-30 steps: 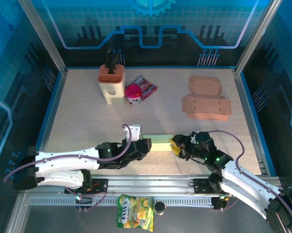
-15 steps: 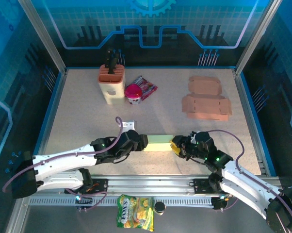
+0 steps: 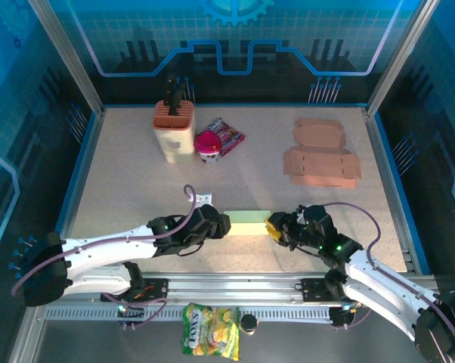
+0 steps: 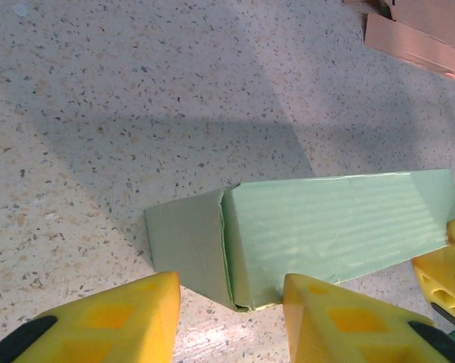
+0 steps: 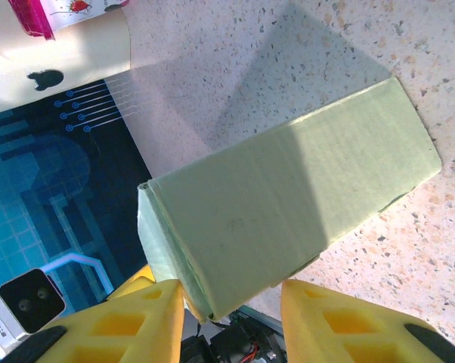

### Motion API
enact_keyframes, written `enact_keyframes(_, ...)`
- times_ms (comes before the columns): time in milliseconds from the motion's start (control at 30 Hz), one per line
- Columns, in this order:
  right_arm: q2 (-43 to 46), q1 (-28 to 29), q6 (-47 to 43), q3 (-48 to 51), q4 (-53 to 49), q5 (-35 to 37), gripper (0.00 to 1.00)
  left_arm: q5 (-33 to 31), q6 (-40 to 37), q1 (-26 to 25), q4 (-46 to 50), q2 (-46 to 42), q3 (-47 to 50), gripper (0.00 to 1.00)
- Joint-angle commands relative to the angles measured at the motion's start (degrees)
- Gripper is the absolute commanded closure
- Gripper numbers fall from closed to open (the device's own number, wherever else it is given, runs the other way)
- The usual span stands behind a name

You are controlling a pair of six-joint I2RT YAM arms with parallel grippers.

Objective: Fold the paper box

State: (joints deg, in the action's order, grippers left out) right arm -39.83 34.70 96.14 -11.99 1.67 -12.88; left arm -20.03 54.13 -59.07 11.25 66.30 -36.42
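left claw closed in on paper box; flat cardboard far.

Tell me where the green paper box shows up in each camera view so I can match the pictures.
Top external: the green paper box lies low centre, lengthwise left to right.
Left wrist: the box sits centre right, its closed end nearest the camera.
Right wrist: the box crosses the centre, slanting up to the right.
Shared landmark: the speckled table under it in all three.
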Motion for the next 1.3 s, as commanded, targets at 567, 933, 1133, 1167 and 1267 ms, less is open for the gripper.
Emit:
enact_keyframes(567, 2.2, 4.0, -0.3, -7.5, -13.7, 6.4, 0.30, 2.2, -0.1, 0.3, -2.1, 2.8, 3.0, 0.80)
enact_keyframes(933, -7.8, 7.8, 20.0, -12.7, -14.5, 11.6, 0.10, 2.4, -0.6, 0.3, -2.9, 3.0, 2.8, 0.82)
enact_keyframes(1133, -16.3, 5.7, 23.2, -13.9, -5.5, 9.1, 0.07, 2.6, -0.7, 0.2, -3.0, 2.7, 2.9, 0.83)
enact_keyframes(1167, -17.6, 5.5, 23.3, -14.1, -4.5, 8.7, 0.07, 2.6, -0.8, 0.3, -3.0, 2.6, 2.8, 0.83)
enact_keyframes(1267, -20.0, 5.0, 23.4, -14.4, -2.6, 8.2, 0.07, 2.6, -0.9, 0.2, -2.9, 2.4, 2.7, 0.84)
